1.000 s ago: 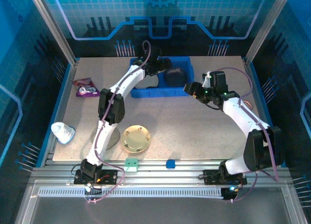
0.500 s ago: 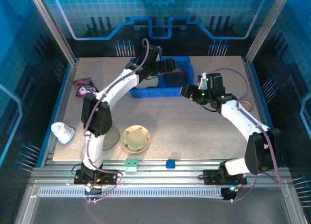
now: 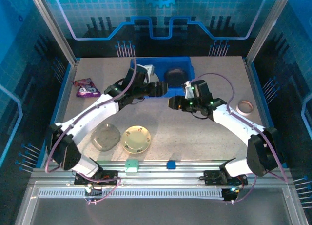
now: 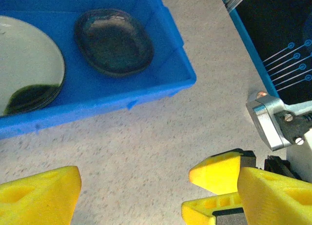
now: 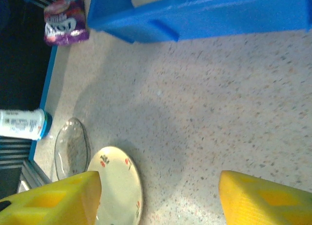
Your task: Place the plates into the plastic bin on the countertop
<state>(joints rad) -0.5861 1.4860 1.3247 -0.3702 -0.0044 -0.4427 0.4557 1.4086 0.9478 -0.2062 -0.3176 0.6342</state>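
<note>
The blue plastic bin (image 3: 146, 92) (image 4: 161, 49) (image 5: 204, 12) stands at the back of the countertop (image 3: 204, 132). It holds a dark smoky plate (image 3: 174, 75) (image 4: 113, 42) and a white plate (image 4: 24, 69). A cream floral plate (image 3: 136, 139) (image 5: 117, 186) and a translucent grey plate (image 3: 106, 137) (image 5: 70, 149) lie near the front edge. My left gripper (image 3: 158, 88) (image 4: 156, 200) hangs open over bare counter just in front of the bin. My right gripper (image 3: 174, 104) (image 5: 158, 200) is open beside it, with nothing between its fingers (image 4: 219, 173).
A purple snack packet (image 3: 86, 87) (image 5: 63, 22) lies at the left edge and a tape ring (image 3: 244, 107) at the right. A white container (image 5: 22, 123) lies near the grey plate. Green (image 3: 131, 164) and blue (image 3: 171, 164) blocks sit on the front rail.
My left gripper has pulled back out of the bin toward the front, and its arm has swung left, uncovering the grey plate. My right gripper has moved left and nearer.
</note>
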